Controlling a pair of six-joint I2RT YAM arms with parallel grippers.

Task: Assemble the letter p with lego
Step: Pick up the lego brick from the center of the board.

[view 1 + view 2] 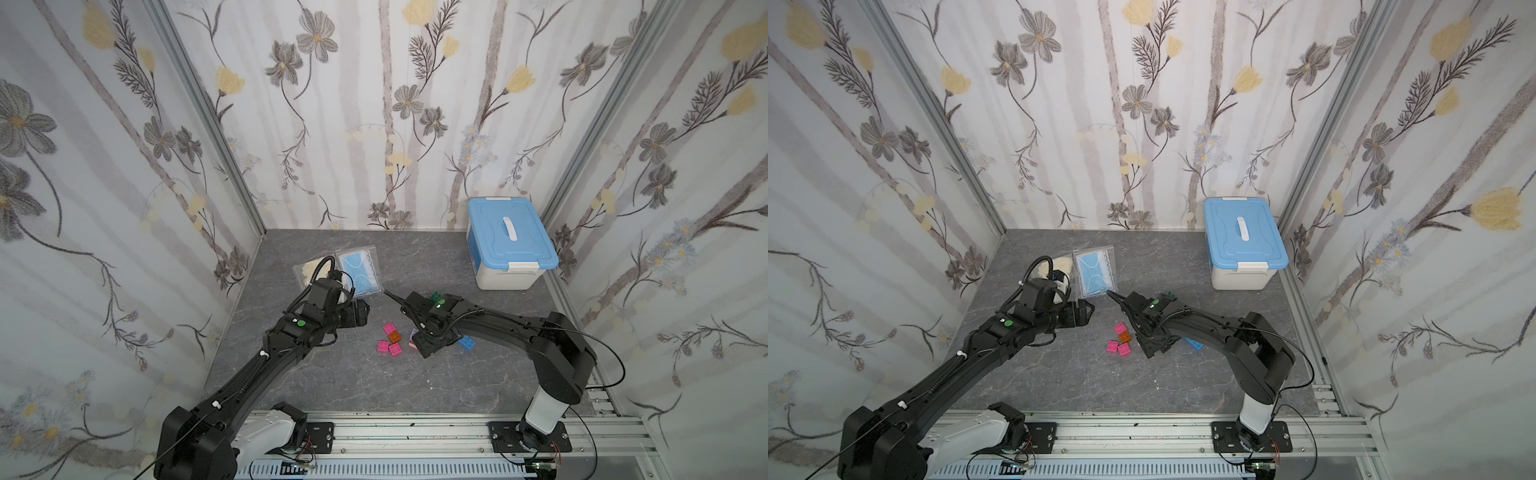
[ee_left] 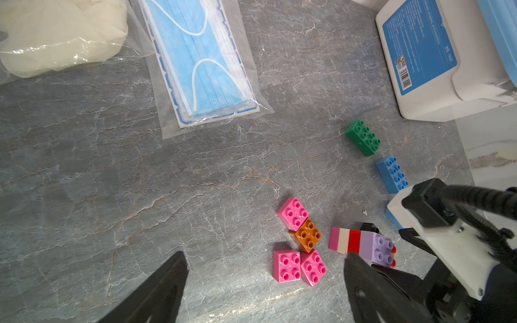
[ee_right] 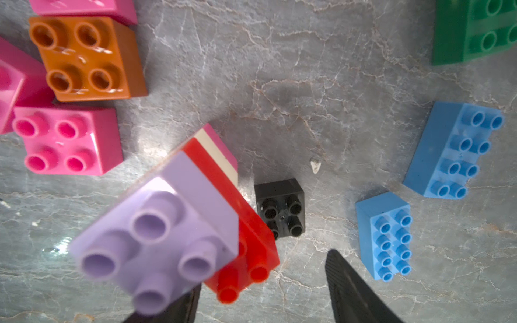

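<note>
The half-built stack of studded plastic bricks point(image 3: 195, 179), pink, cream, a longer red one and lavender at the end, is upright. It has the lavender square brick point(image 3: 156, 246) on top. Whether its pink end rests on the grey marbled table point(image 2: 140, 181) you cannot tell. The jaws of this gripper stand partly apart around the stack. One black finger point(image 3: 352, 288) is clear of the red long brick point(image 3: 251, 251) and the other is hidden behind the lavender one, so I judge that nothing is clamped yet.

The step in hand looks like taking hold of the stack. To do it well, set the jaws on the flat side faces, not on the studs. Close slowly, because the red overhang can turn the stack. Mind the small black square brick point(image 3: 279, 207) just beside the red end.

Near the stack lie three pink square bricks point(image 2: 286, 265) and an orange square brick point(image 2: 307, 235), touching in a cluster. Farther off are two blue long bricks point(image 3: 454, 151) and a green long brick point(image 2: 363, 137). You probably need some of these for the bowl of the P.

The left gripper point(image 2: 264, 254) hangs wide open and empty above the table, so you can use it to brace. The white box with blue lid point(image 1: 505, 274) and the packet of blue face masks point(image 2: 201, 64) are well apart.
</note>
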